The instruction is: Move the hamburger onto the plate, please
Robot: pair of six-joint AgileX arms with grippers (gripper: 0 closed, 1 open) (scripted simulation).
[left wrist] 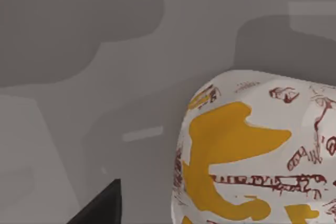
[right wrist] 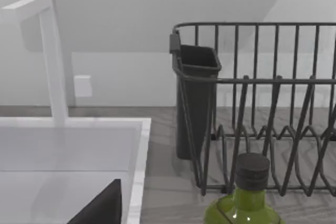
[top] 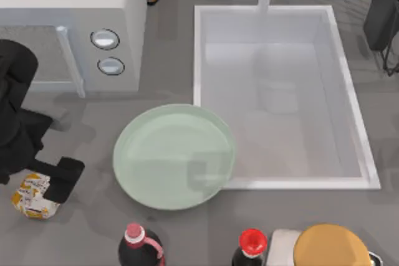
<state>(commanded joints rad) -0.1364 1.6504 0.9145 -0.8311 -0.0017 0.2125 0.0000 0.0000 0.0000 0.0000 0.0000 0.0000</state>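
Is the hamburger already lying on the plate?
No, in the top view the hamburger lies on the table at the left, apart from the plate, with the left gripper beside it.

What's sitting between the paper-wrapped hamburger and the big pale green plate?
In the top view, only bare grey table separates the white-and-orange paper-wrapped hamburger from the round mint-green plate, apart from the left gripper beside the hamburger.

Bare counter (top: 93, 210) lies between hamburger (top: 31, 196) and plate (top: 174, 157); cola bottle (top: 140, 245) stands near.
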